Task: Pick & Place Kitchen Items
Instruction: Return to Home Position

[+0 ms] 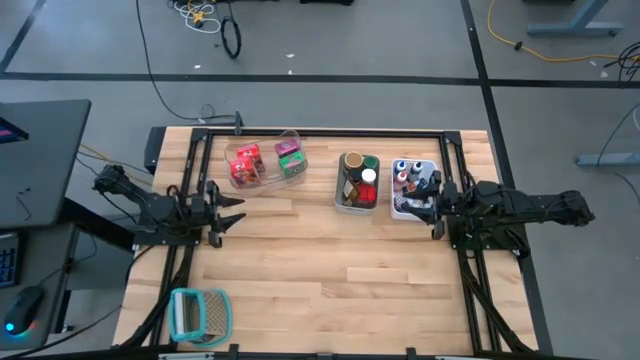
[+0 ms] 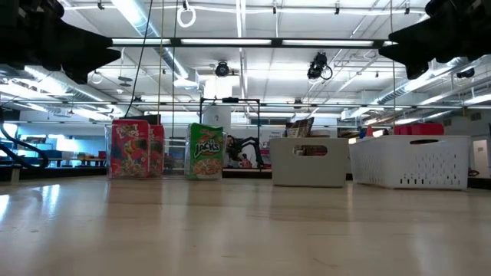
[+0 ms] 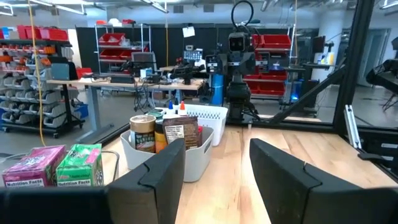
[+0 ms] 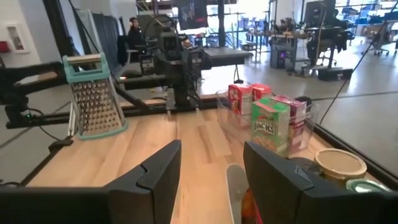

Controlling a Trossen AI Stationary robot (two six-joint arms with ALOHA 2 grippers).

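The kitchen items [image 1: 357, 180] are gathered in three bins, best placed from the grey bin [image 1: 337, 192] near the back edge of the wooden table [image 1: 330, 270]. That grey bin holds the jars [image 1: 352, 162], among them a brown one with a pale lid. Just beside it, on the right arm's side, the white bin [image 1: 396, 212] holds the small capped bottles [image 1: 403, 174]. On the grey bin's other side, a short way off, the clear bin [image 1: 291, 134] holds the red and green packets [image 1: 262, 163], standing upright. The right gripper [image 1: 428, 200] hangs over the white bin, on the side away from the grey bin, its fingers part open and holding nothing. The left gripper [image 1: 236, 212] is well apart from the grey bin, beyond the clear bin, well up over bare wood, fingers also part open and empty. A teal-and-white grater [image 1: 198, 315] stands far from the grey bin, at the table corner on the left arm's side.
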